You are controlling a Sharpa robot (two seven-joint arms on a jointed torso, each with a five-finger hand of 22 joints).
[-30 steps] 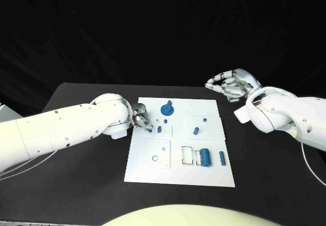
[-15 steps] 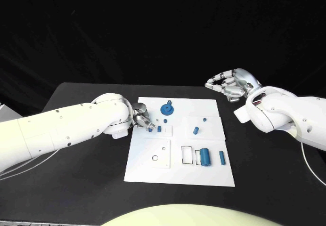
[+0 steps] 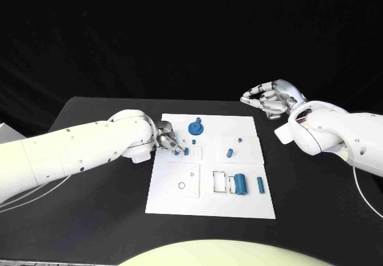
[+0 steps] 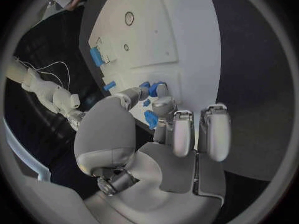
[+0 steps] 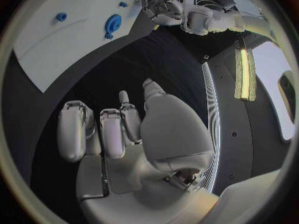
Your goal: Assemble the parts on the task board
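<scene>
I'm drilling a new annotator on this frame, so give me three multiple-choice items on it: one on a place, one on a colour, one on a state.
1. Where is the left hand?
A. at the task board's left edge, by a small blue part
B. off the table
C. over the board's near right corner

2. What colour is the round disc part near the board's far edge?
A. red
B. blue
C. yellow

3. How is the right hand?
A. pressing on the board
B. holding a blue part
C. raised off the board, fingers curled, holding nothing

Answers: 1 A, the head view shows its fingers at the left edge among small parts. 2 B, it shows blue in the head view. 3 C, the right wrist view shows bare curled fingers over the dark table.
</scene>
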